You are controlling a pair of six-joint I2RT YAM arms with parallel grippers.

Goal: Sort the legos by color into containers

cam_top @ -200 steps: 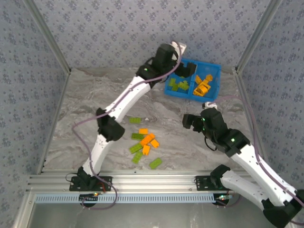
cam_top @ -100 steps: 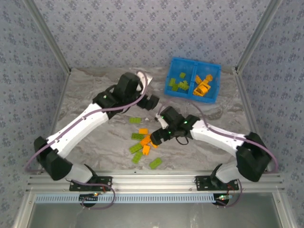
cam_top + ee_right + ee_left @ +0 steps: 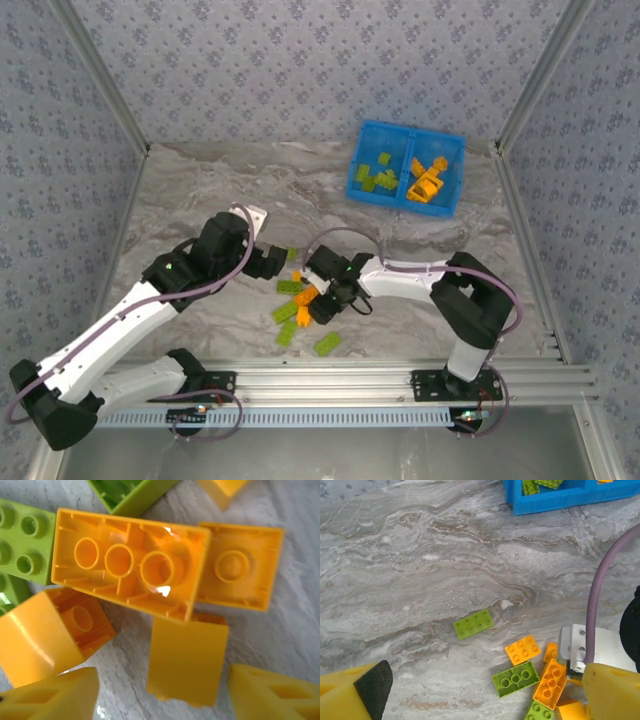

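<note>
Your right fingers [image 3: 50,697] straddle an orange brick [image 3: 187,660] in the loose legos [image 3: 290,287] at lower centre of the bench [image 3: 200,190], parted to pinch it (tray [image 3: 355,160] sits upper right), while your left fingers [image 3: 362,692] gape, released.

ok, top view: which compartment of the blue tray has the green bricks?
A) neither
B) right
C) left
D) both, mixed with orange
C: in the blue tray, the green bricks all lie left of the divider, and the orange bricks lie right of it.
</note>
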